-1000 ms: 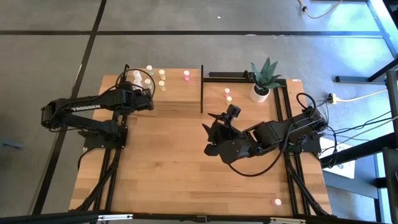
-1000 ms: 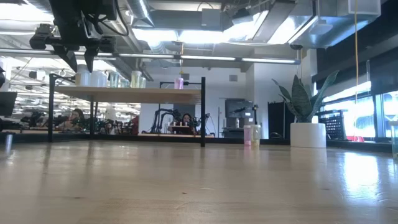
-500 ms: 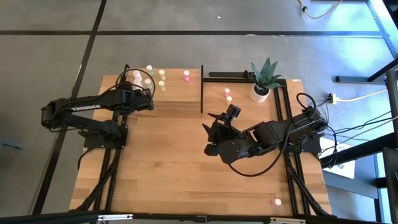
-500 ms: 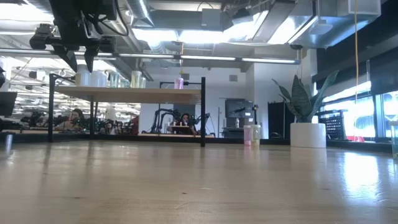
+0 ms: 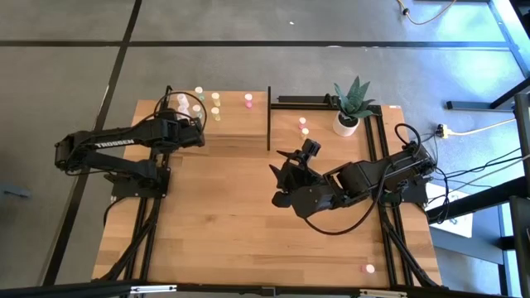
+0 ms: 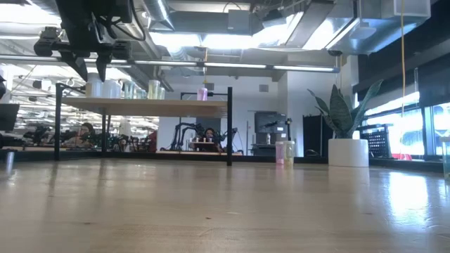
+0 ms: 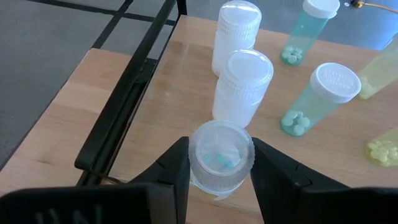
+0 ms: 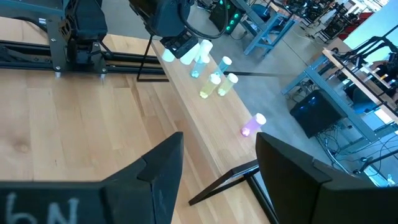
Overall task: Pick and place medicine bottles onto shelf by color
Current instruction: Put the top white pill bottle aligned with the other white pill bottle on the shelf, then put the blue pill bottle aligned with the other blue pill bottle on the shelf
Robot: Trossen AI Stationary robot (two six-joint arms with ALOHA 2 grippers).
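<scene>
The left gripper [image 7: 219,163] is pinching a clear white-capped medicine bottle [image 7: 221,154] above the light-wood shelf's [image 5: 236,126] left edge; the right gripper [image 8: 214,162] is hovering spread over mid-desk.

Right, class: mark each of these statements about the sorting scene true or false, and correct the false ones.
1. The left tool is closed around a clear bottle on the shelf. True.
2. The right tool holds a pink bottle. False: its jaws are open and empty, above the table.
3. A pink bottle stands alone on the shelf, near the black post. True.
4. The potted plant stands on the shelf. False: it stands on the table, at the far right corner.
5. Every bottle is already on the shelf. False: two bottles stand near the plant, and another sits at the table's near right corner.
</scene>
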